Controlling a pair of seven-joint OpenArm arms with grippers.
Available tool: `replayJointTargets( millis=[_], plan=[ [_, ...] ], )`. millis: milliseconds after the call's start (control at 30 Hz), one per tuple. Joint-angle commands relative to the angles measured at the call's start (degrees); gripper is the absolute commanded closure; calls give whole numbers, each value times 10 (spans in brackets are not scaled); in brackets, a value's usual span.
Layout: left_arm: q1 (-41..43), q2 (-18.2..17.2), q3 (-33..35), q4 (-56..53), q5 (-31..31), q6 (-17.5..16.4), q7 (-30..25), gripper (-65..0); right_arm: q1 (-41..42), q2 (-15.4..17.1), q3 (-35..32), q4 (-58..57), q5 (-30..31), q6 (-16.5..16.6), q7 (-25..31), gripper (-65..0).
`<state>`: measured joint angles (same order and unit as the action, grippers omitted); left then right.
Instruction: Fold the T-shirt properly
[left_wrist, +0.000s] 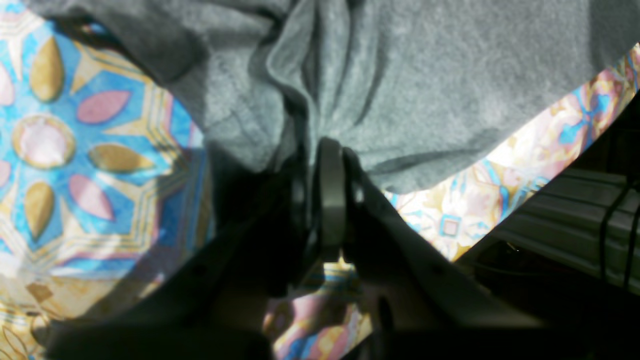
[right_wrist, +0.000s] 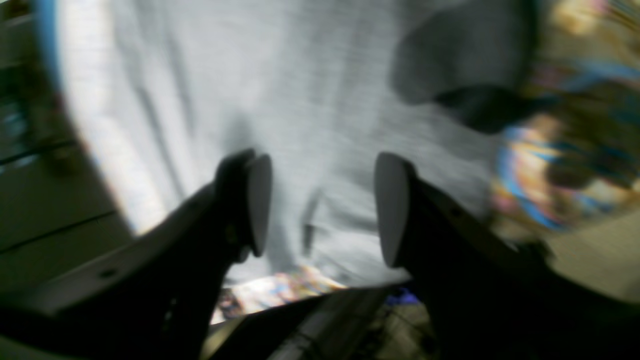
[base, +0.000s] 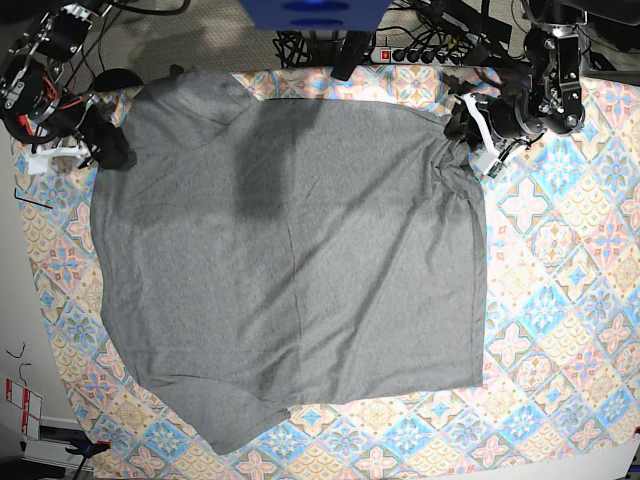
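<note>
The right wrist view is badly smeared, so little shows beyond pale grey cloth and two dark pads; the right gripper (right_wrist: 320, 205) has its jaws spread, with the T-shirt (base: 290, 260) lying beneath the gap and nothing between them, as far as the blur allows. In the base view that gripper is a dark shape at the shirt's edge. The left gripper (left_wrist: 327, 195) has its jaws pressed together on a bunched fold of shirt (creases fan out from the pinch). The T-shirt lies spread over most of the tablecloth (base: 560, 300), one lower corner rumpled. A power strip (base: 430, 52) and cables lie beyond the far edge.
</note>
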<state>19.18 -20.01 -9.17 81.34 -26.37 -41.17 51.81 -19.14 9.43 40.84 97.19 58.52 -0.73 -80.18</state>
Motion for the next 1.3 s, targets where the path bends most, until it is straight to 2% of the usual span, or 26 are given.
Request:
replayJointTargets(
  millis=[0, 167, 333, 500, 700, 800, 933, 967, 1067, 1100, 1267],
  plan=[
    [6, 4, 9, -6, 41, 12, 39, -24, -1, 6, 3, 9, 2, 1, 2, -307],
    [6, 4, 9, -6, 41, 12, 40, -24, -3, -24, 1, 4, -69, 2, 2, -307],
    [6, 3, 8, -6, 41, 12, 40, -24, 0, -31, -22, 4, -134, 2, 2, -307],
    [6, 3, 7, -6, 41, 12, 41, -24, -3, -33, -52, -51, -190, 2, 70, -307],
    [6, 3, 7, -6, 41, 12, 41, -24, -4, -30, -88, -127, -195, 2, 138, -307],
    [6, 3, 7, -6, 41, 12, 41, -24, -16, -30, -99, -133, -195, 2, 154, -307],
    [6, 3, 6, -6, 41, 12, 41, -24, -17, -31, -103, -131, -191, 3, 136, -307],
    [6, 3, 6, -6, 41, 12, 41, -24, -17, -31, -113, -130, -191, 10, 125, -307],
    [6, 3, 6, -6, 41, 12, 41, -23, -17, -38, -148, -133, -177, 60, 109, -307],
    [6, 3, 6, -6, 41, 12, 41, -23, -21, -44, -151, -133, -171, 65, 104, -307],
    [6, 3, 6, -6, 41, 12, 41, -23, -46, -46, -158, -129, -140, 66, 101, -307]
  ],
)
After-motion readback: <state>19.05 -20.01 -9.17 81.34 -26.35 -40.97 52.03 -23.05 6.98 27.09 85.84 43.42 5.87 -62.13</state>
